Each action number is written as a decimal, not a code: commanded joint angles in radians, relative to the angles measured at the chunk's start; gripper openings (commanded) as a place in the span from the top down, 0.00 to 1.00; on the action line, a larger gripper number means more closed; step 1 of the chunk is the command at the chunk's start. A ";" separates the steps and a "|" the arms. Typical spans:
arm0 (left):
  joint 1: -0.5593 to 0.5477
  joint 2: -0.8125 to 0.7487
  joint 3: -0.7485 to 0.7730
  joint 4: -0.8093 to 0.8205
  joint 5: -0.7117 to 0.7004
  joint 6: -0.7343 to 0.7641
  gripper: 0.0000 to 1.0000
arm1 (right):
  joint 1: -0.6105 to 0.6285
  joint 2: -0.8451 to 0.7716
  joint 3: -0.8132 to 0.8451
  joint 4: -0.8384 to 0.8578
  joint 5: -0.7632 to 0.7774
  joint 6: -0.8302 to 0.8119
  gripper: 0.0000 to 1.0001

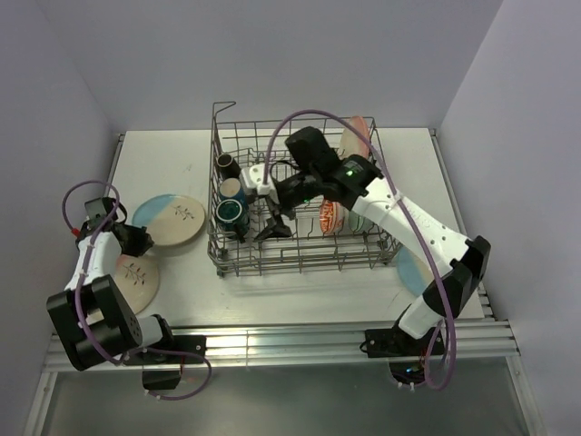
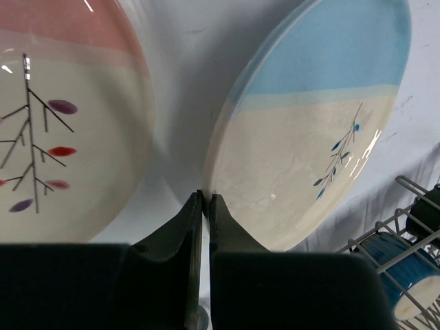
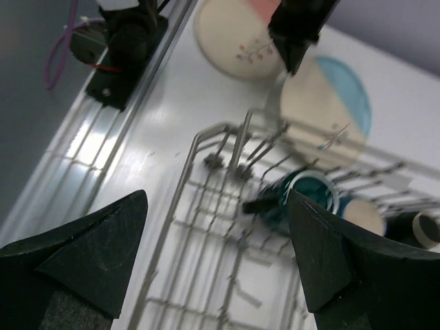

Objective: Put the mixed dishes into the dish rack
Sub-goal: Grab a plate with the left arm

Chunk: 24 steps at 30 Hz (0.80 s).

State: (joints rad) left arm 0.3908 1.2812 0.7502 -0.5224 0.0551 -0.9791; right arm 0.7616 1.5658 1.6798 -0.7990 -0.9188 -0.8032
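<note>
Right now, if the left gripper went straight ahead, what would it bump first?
Probably the table; the rim of the blue plate is already held in the left gripper. Depth is unclear.

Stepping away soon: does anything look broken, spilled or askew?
Nothing stands out: no chips or spills show. The blue plate is held in the left gripper, the pink plate lies flat on the table, and the dish rack stands level.

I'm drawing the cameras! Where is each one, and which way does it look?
Top external: high behind the bases, looking down on dish rack, blue plate, pink plate; left arm and right arm show.
Left wrist: low, facing both plates; left jaws, shut, show.
Right wrist: above the dish rack, looking down toward the plates; right jaws, open, show.
Shared: both wrists see both plates.
</note>
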 commanded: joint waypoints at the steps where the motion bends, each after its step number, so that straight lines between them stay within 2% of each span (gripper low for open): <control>1: 0.049 -0.069 -0.012 0.005 0.063 0.055 1.00 | 0.103 0.049 0.099 0.142 0.141 -0.091 0.11; 5: 0.124 -0.088 -0.023 0.001 0.109 0.091 1.00 | 0.258 0.112 0.124 0.276 0.262 -0.099 0.11; 12: 0.207 -0.069 -0.009 -0.001 0.189 0.148 1.00 | 0.413 0.301 0.208 0.446 0.434 -0.082 0.12; 13: 0.212 -0.057 0.000 0.001 0.198 0.157 1.00 | 0.424 0.316 0.201 0.470 0.504 -0.079 0.12; 15: 0.223 -0.036 0.012 -0.004 0.218 0.166 1.00 | 0.438 0.355 0.187 0.532 0.546 -0.091 0.12; 24: 0.250 0.004 0.063 -0.019 0.279 0.198 1.00 | 0.444 0.440 0.073 0.691 0.653 -0.100 0.12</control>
State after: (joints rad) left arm 0.6319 1.2915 0.7490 -0.5667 0.2543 -0.7998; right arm 1.2079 1.9865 1.7596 -0.2276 -0.3328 -0.8921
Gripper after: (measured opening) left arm 0.105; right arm 0.883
